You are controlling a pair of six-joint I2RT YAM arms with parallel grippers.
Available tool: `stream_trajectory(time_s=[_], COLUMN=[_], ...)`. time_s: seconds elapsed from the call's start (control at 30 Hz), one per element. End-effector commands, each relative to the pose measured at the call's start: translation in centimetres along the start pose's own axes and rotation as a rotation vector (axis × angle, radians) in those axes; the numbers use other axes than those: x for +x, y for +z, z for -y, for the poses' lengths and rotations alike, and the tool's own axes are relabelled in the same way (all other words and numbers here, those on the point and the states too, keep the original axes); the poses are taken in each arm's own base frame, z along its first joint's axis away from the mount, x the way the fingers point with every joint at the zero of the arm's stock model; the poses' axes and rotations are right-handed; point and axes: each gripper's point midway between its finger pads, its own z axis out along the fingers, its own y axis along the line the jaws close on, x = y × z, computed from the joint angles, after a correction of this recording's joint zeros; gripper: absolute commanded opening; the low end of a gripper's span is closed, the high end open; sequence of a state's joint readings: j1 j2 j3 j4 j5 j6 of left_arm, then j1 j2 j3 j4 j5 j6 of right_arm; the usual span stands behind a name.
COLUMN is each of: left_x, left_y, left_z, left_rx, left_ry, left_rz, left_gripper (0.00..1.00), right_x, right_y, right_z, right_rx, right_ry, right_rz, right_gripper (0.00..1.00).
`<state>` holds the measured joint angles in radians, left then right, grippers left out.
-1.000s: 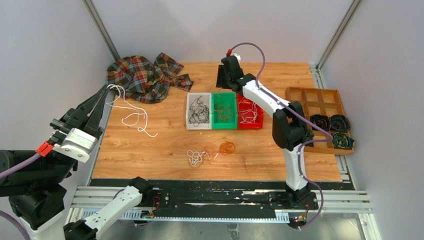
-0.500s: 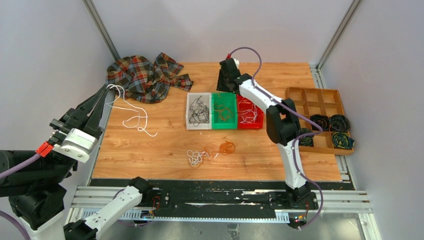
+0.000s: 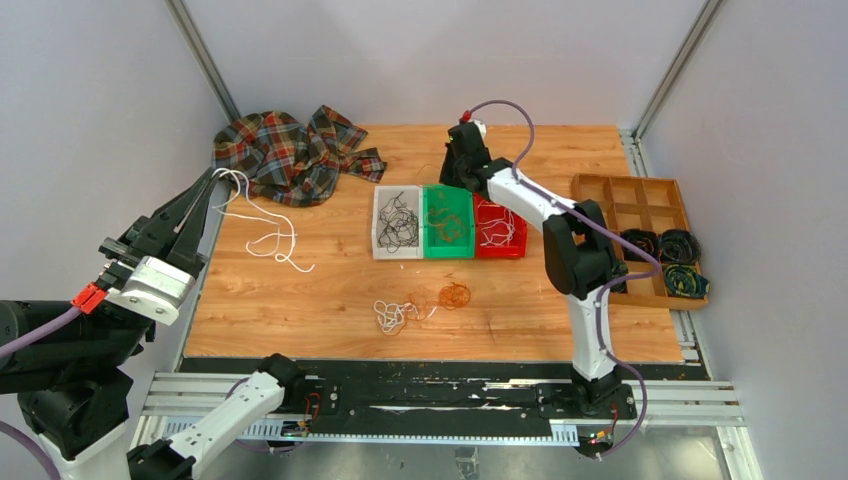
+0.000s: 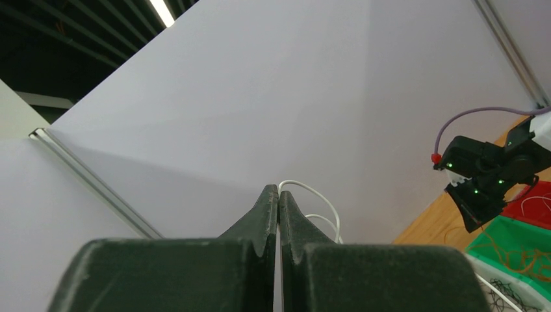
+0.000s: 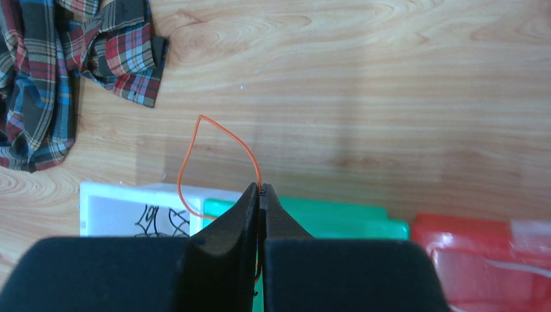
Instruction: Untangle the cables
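No legible text (any view)

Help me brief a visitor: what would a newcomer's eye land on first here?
The left claw, raised at the left edge, shut on a thin white cable trailing onto the wooden table. Next, the right claw pinching a thin orange wire loop beyond the row of white, green and red plastic bins.
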<state>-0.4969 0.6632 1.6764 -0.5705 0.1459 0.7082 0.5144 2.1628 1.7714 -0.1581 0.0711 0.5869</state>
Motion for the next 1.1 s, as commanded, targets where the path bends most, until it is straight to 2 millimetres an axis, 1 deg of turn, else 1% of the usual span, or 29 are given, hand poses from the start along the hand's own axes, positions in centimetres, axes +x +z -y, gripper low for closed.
stream_trajectory(time_s=[0.0,0.1,0.2,0.27,0.33,0.47,0.53,0.63,0.87,0.97,1.07], left_x=[-0.7,-0.9,-1.0,-0.9,-1.0,-1.1,-0.9,-0.9,-0.9,-0.8,-0.8], left_y=[-0.3,-0.3,-0.4,-0.4,-0.4,-0.3,-0.2,-0.1,-0.2,-0.2,-0.2], left_z=[-0.7,-0.7,-0.6,-0.6,-0.7,-0.5,-0.3,-0.3,-0.4,-0.4,-0.4], left_rx=[-0.027,-0.025,-0.024,-0.024,-0.025,-0.015,-0.01,-0.01,-0.016,-0.016,-0.017], left_ry=[0.002,-0.006,-0.008,-0.006,-0.006,-0.015,-0.017,-0.015,-0.011,-0.011,-0.01], left_rz=[0.026,0.034,0.035,0.033,0.033,0.041,0.038,0.037,0.036,0.034,0.035], left_gripper=[0.01,0.01,0.01,0.01,0.01,0.02,0.02,0.02,0.02,0.02,0.02], right_x=[-3.6,-2.8,-1.2,0.2,1.8,4.3,5.7,6.8,7.8,7.5,6.4], right_y=[-4.1,-5.9,-6.8,-6.9,-6.8,-6.4,-5.7,-5.0,-4.1,-3.8,-3.1], right_z=[-1.8,-1.6,0.1,0.9,1.9,2.8,3.5,4.0,4.9,4.5,3.9], right_rx=[-0.051,0.007,0.113,0.156,0.21,0.305,0.336,0.362,0.417,0.411,0.392], right_ry=[-0.046,-0.138,-0.196,-0.219,-0.259,-0.356,-0.384,-0.377,-0.384,-0.388,-0.385], right_rz=[0.147,0.177,0.163,0.131,0.093,0.043,0.004,-0.034,-0.09,-0.084,-0.07], right_gripper=[0.01,0.01,0.01,0.01,0.01,0.01,0.01,0.01,0.01,0.01,0.02])
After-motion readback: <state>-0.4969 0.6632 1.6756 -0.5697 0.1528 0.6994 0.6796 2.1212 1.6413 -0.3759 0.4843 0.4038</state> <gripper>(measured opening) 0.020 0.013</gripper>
